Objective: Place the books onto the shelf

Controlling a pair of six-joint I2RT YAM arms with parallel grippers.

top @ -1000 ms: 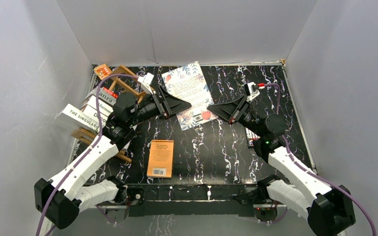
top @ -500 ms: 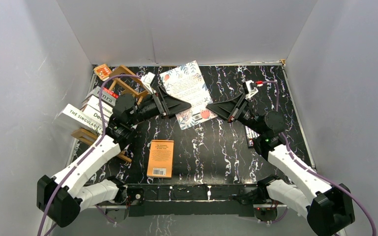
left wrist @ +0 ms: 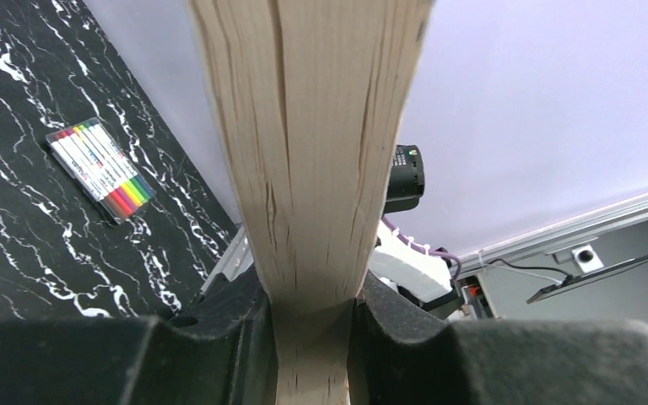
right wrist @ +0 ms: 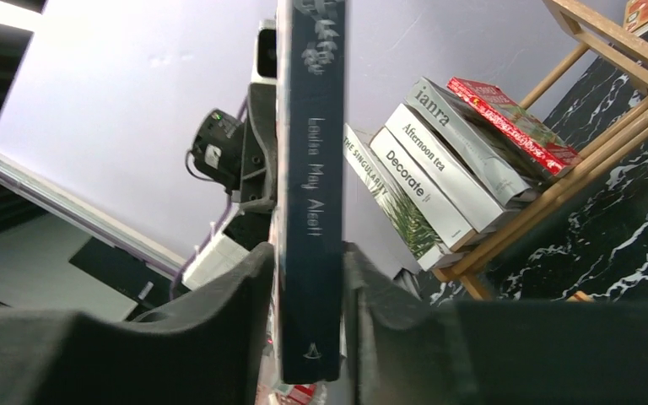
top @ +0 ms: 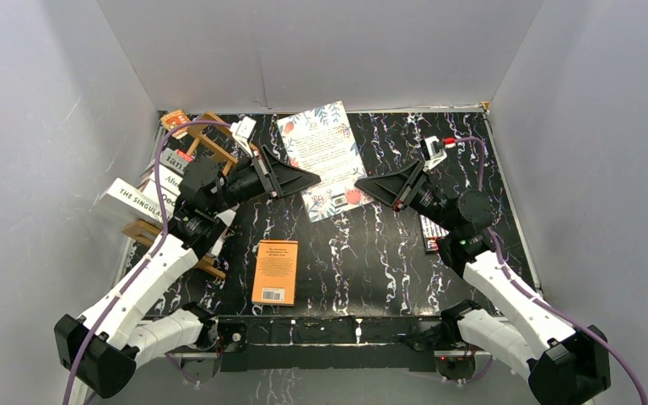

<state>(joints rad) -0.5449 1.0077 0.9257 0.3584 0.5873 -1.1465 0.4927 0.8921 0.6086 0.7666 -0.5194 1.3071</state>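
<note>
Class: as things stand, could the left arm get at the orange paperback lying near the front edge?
Probably not yet. Nothing covers the orange paperback, and it sits close to the left arm, but the left gripper is shut on the floral book, which the right gripper grips too.

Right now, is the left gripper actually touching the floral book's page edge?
Touching. In the left wrist view, the fingers of the left gripper press both sides of the floral book at its page edge, pinching the pages narrow, with no gap.

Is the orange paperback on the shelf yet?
No, the orange paperback lies flat on the table, apart from the shelf.
</note>
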